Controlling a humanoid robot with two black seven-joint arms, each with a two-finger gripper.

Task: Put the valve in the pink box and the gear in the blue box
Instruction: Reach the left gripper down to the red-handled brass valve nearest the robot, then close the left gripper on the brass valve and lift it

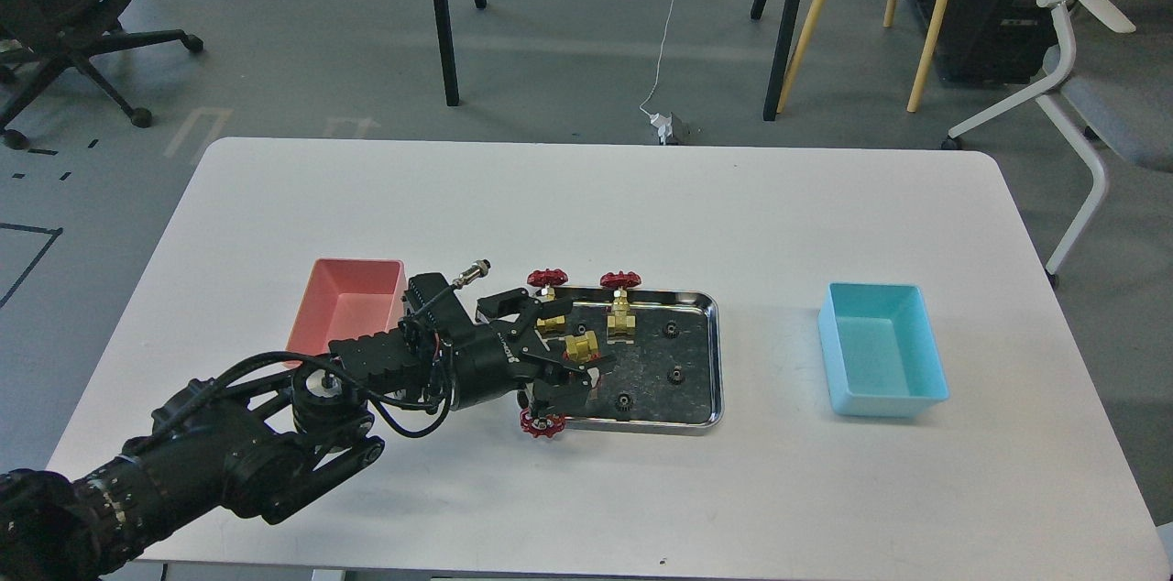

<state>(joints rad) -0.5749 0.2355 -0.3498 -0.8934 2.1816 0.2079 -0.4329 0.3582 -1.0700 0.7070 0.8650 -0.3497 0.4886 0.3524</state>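
head view: the black left gripper point(561, 359) reaches over the near-left corner of the shiny steel tray point(712, 352). its fingers are spread wide around a small brass-bodied valve point(581, 346) lying in the tray. they look not yet closed on it, though how close the pads sit i cannot tell. the valve lies on its side, its long axis seeming to run from the brass body toward the near side, where its red handwheel shows beneath a finger; another red spoked handwheel point(541, 423) overhangs the tray's rim at the near-left.

the risk is an off-centre pinch that makes the valve roll or snag on the rim. the salmon-pink plastic box point(323, 315) sits just left and looks empty.
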